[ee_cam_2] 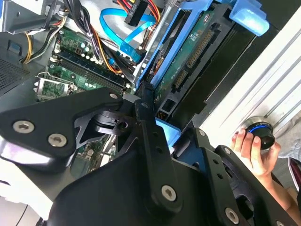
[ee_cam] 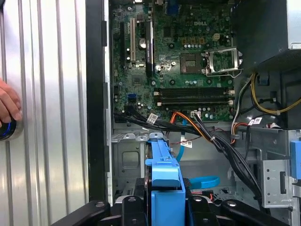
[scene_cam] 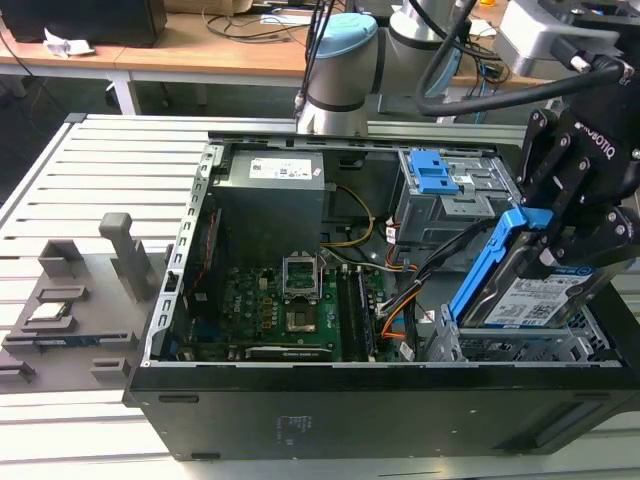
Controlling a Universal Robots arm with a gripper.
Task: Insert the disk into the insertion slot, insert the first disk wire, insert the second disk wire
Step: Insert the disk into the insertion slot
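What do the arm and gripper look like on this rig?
The arm is silver-grey tubing with light-blue joint caps. A thick black cable runs from it toward the gripper. The gripper is matte black and angular, with white lettering on its side. Its linked fingers are pinned with silver screws.

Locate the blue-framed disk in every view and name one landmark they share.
Exterior view: the disk is tilted over the low silver cage, at the exterior view's right.
Second wrist view: the disk shows its green underside inside the blue frame.
First wrist view: the disk is seen edge-on between the black fingers.
Shared landmark: the green motherboard.
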